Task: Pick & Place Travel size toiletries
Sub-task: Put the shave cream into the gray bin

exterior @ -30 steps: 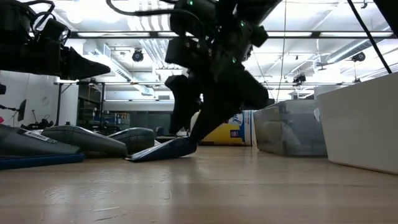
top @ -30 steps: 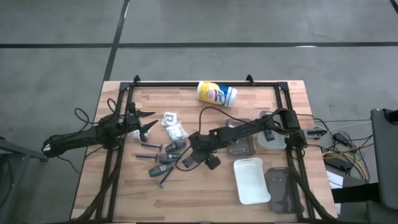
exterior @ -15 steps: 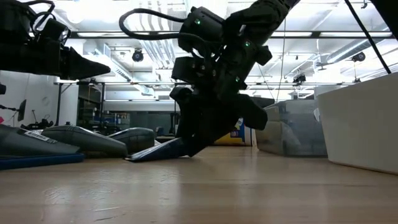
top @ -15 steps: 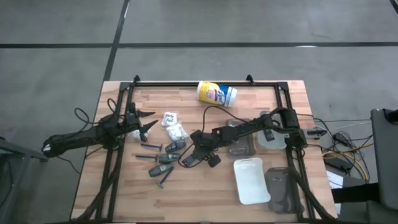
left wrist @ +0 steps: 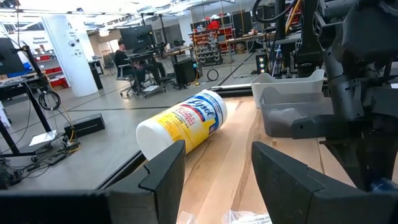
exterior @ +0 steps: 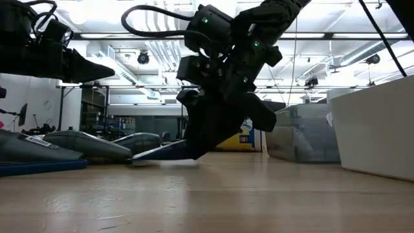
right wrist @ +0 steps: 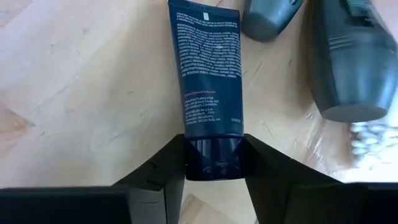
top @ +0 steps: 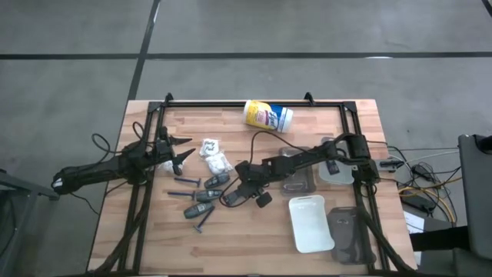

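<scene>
Your right pincer (right wrist: 212, 158) is clamped on the black cap of a dark blue squeeze tube with pale print (right wrist: 208, 74), which lies flat on the wooden worktop (top: 254, 231) at its middle. The tube's long axis runs straight away from the pincer, flat crimped end farthest. The right wrist view and the low view show this grip; from above (top: 233, 198) the arm hides it. Grey oblong tubes (top: 209, 190) lie just left. Your left pincer (top: 182, 151) hangs apart over the worktop's left side.
</scene>
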`<action>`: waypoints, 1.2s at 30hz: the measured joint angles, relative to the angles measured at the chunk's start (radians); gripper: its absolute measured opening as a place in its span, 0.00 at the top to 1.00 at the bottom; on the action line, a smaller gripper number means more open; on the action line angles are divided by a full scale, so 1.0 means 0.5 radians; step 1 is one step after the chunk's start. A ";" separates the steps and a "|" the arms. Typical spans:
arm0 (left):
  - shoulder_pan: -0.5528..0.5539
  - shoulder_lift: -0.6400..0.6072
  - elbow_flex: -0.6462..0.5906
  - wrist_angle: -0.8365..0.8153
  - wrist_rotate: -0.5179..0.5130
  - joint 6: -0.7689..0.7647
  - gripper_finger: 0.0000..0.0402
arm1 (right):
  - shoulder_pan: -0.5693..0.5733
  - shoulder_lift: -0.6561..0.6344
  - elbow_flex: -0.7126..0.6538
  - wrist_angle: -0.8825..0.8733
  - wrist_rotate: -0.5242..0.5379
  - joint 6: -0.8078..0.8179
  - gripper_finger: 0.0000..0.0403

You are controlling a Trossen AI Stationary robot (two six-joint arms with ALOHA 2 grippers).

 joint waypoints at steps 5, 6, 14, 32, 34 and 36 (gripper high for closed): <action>0.000 -0.001 0.000 0.001 0.001 0.000 0.53 | -0.001 -0.108 -0.004 -0.045 -0.002 0.094 0.66; 0.000 -0.001 0.000 0.000 0.000 -0.001 0.53 | -0.001 -0.131 -0.010 -0.077 -0.002 0.118 0.67; 0.000 -0.001 0.000 0.001 0.001 0.000 0.53 | -0.001 -0.411 -0.132 -0.113 0.021 0.352 0.67; 0.000 0.001 0.000 0.001 0.000 0.000 0.53 | 0.072 -1.092 -0.811 0.134 0.302 1.166 0.69; 0.000 0.001 0.000 0.000 0.001 -0.001 0.53 | 0.100 -1.152 -0.860 0.143 0.382 1.322 0.69; 0.000 0.001 0.000 0.001 0.000 0.000 0.53 | 0.133 -1.220 -0.910 0.139 0.480 1.477 0.69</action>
